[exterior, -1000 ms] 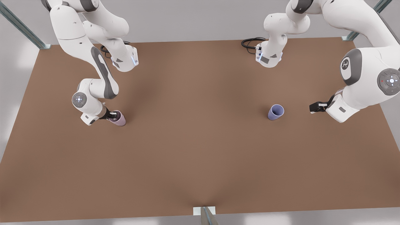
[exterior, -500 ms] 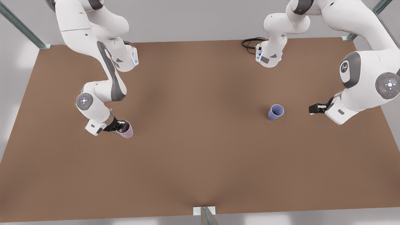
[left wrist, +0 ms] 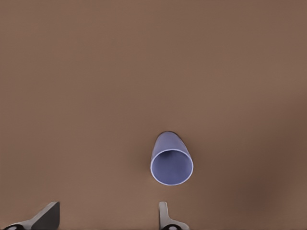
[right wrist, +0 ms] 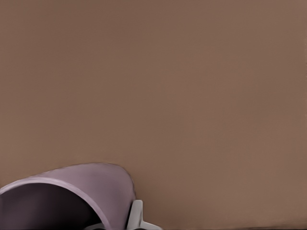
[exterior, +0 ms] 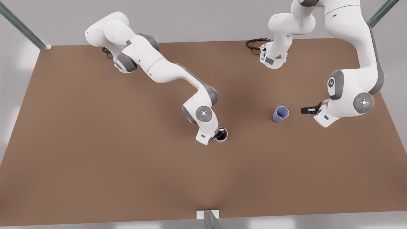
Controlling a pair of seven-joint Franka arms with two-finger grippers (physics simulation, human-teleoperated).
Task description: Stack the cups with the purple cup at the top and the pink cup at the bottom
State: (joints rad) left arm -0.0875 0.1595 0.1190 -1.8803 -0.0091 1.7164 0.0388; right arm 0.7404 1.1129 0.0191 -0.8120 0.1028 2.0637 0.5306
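The right gripper grips the pink cup by its rim (one finger inside), near the middle of the brown table. The purple cup stands upright nearby, just beside the left gripper, whose fingers are spread.

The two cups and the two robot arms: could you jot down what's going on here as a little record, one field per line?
pink cup: held by its rim in the right tool, near the middle of the brown table
purple cup: standing upright and free on the table, toward the front view's right
left tool: open, beside the purple cup, not touching it
stacking: not yet done, cups apart
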